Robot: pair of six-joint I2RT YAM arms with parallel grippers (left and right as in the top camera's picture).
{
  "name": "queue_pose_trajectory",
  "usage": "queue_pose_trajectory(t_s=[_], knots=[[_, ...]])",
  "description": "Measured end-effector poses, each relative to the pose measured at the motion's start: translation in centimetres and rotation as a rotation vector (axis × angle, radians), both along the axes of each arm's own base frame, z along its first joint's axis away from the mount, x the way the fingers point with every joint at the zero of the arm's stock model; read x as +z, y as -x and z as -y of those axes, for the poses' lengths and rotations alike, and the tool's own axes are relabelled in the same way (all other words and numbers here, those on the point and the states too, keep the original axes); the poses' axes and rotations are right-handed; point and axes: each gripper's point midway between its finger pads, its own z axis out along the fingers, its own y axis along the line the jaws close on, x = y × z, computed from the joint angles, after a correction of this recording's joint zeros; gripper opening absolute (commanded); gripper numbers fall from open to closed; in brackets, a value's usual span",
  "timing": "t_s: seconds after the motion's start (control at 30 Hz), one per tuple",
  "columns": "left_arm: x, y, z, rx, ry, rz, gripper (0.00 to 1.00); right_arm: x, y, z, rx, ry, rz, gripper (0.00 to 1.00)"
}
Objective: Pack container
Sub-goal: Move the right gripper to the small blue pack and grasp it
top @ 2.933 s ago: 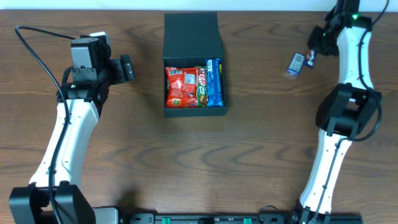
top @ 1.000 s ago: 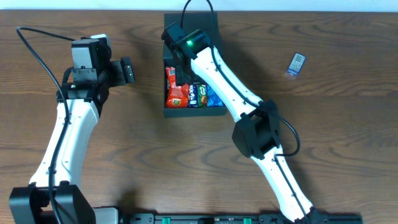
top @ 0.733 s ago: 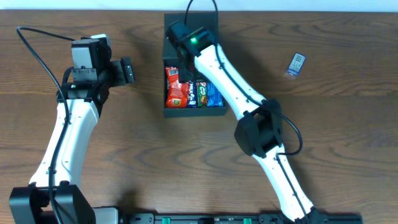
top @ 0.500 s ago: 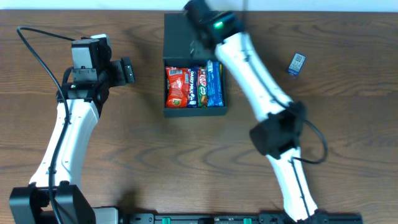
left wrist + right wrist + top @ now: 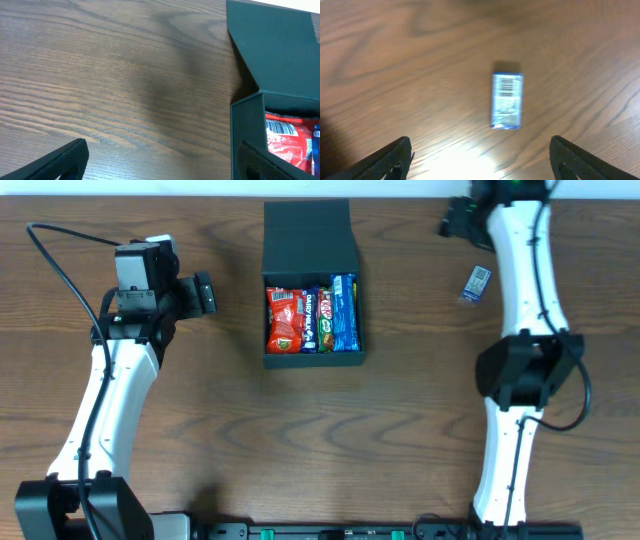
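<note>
The container [image 5: 312,359], a black box with its flap lid [image 5: 309,235] folded back, sits at the top centre of the table. It holds a red packet [image 5: 285,320], a dark bar and a blue bar [image 5: 344,312] side by side. My left gripper [image 5: 203,292] is open and empty, left of the box; its wrist view shows the box wall [image 5: 246,135]. My right gripper [image 5: 452,220] is open and empty at the far right, near a small blue packet [image 5: 477,281] lying on the table. That packet also shows in the right wrist view [image 5: 507,101].
The wooden table's far edge [image 5: 400,197] runs just behind the box lid and the right gripper.
The right arm has swung from over the box to the far right, by the small blue packet. One more bar lies in the box than before. The left arm has not moved.
</note>
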Motion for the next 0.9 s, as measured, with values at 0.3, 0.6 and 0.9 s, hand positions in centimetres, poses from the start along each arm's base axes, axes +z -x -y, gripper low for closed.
queue_pose_trajectory(t_s=[0.3, 0.6, 0.9], knots=[[0.0, 0.0, 0.0, 0.000, 0.000, 0.000, 0.95, -7.1, 0.3, 1.8, -0.117, -0.081, -0.116, 0.86], [0.0, 0.0, 0.0, 0.000, 0.000, 0.000, 0.95, -10.9, 0.9, 2.0, -0.237, -0.108, -0.172, 0.84], [0.0, 0.0, 0.0, 0.000, 0.000, 0.000, 0.95, -12.7, 0.8, 3.3, -0.271, -0.111, -0.182, 0.73]])
